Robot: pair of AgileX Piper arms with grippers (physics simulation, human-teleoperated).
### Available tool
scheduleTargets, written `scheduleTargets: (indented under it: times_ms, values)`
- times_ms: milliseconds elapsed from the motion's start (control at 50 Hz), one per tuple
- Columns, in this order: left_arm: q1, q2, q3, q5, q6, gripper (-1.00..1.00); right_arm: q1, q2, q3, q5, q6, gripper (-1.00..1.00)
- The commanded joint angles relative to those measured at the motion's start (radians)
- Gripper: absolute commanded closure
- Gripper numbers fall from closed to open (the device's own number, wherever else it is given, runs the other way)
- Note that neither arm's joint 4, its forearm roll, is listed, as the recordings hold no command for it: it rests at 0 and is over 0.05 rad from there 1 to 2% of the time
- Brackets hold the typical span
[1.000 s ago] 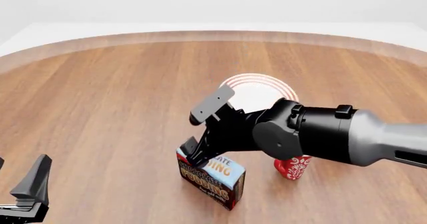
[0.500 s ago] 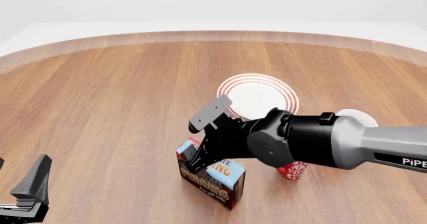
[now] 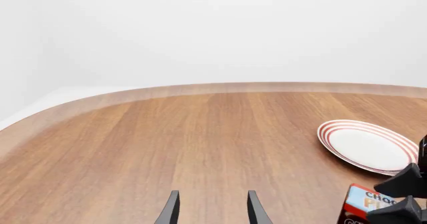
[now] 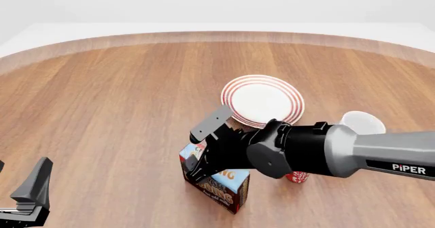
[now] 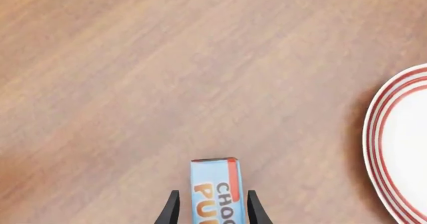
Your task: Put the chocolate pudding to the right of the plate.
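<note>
Between spread right gripper [image 5: 208, 215] fingers: pudding [image 5: 215, 190], ungrasped; probably light, stiff carton, best pinched across narrow sides.

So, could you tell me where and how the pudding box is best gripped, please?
Probably across its two long narrow sides, from above. The pudding box stands on the table with its slim blue top up, and the right gripper already has a finger on either side of it, open. The plate lies beyond it, clear of that approach.
</note>
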Motion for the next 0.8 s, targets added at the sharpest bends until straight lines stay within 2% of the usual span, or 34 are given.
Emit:
scheduleTargets:
  times_ms: [20, 540, 660, 680, 720, 760, 780, 800]
  values:
    - [0.000, 0.000, 0.000, 0.000, 0.000, -1.00, -0.020, 0.000, 0.022, -0.025, 0.000, 1.00]
    - [0.000, 0.000, 0.000, 0.000, 0.000, -1.00, -0.031, -0.033, 0.023, -0.017, -0.011, 1.00]
    - [0.000, 0.000, 0.000, 0.000, 0.000, -1.00, -0.045, -0.084, -0.031, 0.044, -0.063, 1.00]
    - [0.000, 0.000, 0.000, 0.000, 0.000, -1.00, -0.058, -0.106, -0.062, 0.073, -0.092, 1.00]
    - [0.000, 0.000, 0.000, 0.000, 0.000, -1.00, -0.066, -0.117, -0.080, 0.089, -0.105, 1.00]
    - [0.000, 0.000, 0.000, 0.000, 0.000, -1.00, -0.098, -0.142, -0.140, 0.131, -0.156, 1.00]
    - [0.000, 0.000, 0.000, 0.000, 0.000, -1.00, -0.098, -0.142, -0.141, 0.131, -0.156, 1.00]
    - [0.000, 0.000, 0.000, 0.000, 0.000, -1.00, -0.119, -0.154, -0.184, 0.153, -0.182, 1.00]
